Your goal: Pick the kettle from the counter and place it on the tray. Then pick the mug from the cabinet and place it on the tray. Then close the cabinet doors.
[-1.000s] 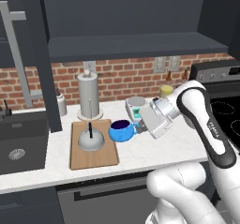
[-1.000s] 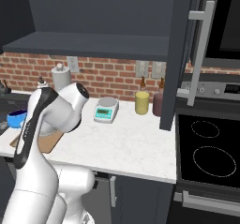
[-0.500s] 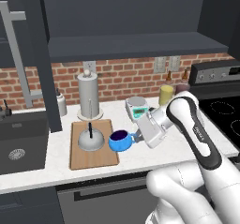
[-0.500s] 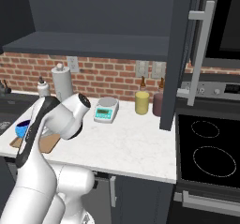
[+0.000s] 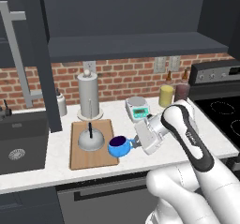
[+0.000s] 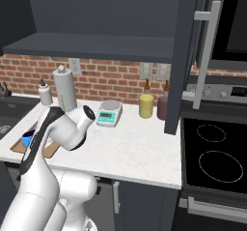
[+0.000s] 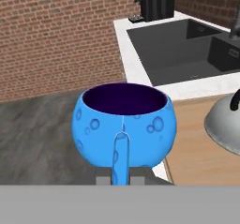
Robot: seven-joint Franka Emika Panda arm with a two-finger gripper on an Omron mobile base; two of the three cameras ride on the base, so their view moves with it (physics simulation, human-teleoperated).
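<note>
Blue mug (image 5: pixel 118 146) is clamped by its handle in the closed gripper (image 5: pixel 136 143), at the tray (image 5: pixel 82 160) edge beside the kettle (image 5: pixel 91 140).

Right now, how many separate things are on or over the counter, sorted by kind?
Kettle, on the tray: 1
Mug, held by its handle at the tray's edge: 1
Tray: 1
Paper-towel roll: 1
Scale: 1
Jars, yellow and maroon: 2
Small white bottle: 1
Total: 8
</note>
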